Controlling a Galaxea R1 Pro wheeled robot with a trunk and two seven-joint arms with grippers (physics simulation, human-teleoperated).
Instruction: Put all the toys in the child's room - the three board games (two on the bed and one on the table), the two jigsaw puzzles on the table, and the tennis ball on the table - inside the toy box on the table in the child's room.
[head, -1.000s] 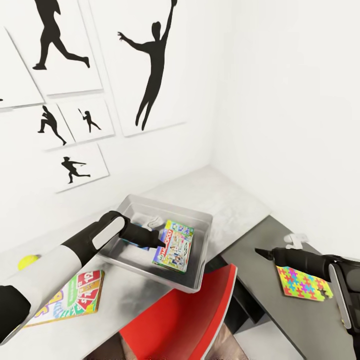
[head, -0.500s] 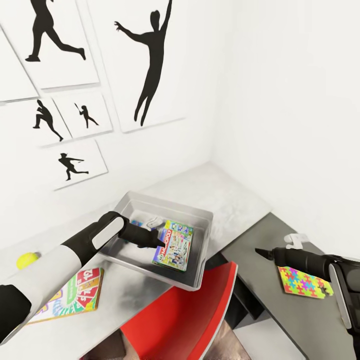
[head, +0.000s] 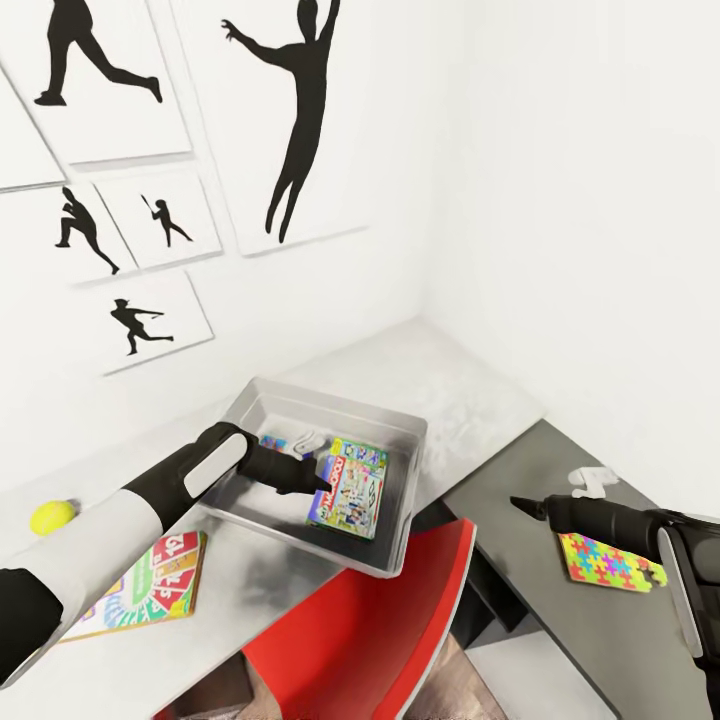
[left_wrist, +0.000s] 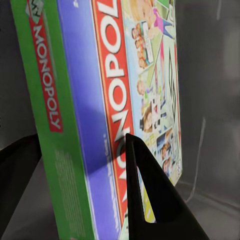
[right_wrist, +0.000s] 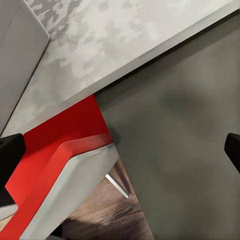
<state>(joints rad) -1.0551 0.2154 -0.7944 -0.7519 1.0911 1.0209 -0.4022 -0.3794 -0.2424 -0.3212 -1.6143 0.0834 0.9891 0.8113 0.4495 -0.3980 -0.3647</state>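
The Monopoly box (head: 348, 488) is gripped by the left gripper (head: 322, 478) inside the toy box (head: 395, 432). The right gripper (head: 522, 506) is held spread and empty, a jigsaw puzzle (head: 605, 560) at its 4 o'clock.

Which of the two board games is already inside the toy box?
The Monopoly box, gripped by the left gripper inside the toy box; the other game lies on the table beside it.

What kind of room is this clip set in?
Likely a child's room or playroom: sports silhouette posters on the wall, a Monopoly box in a grey toy box, and a tennis ball on the table.
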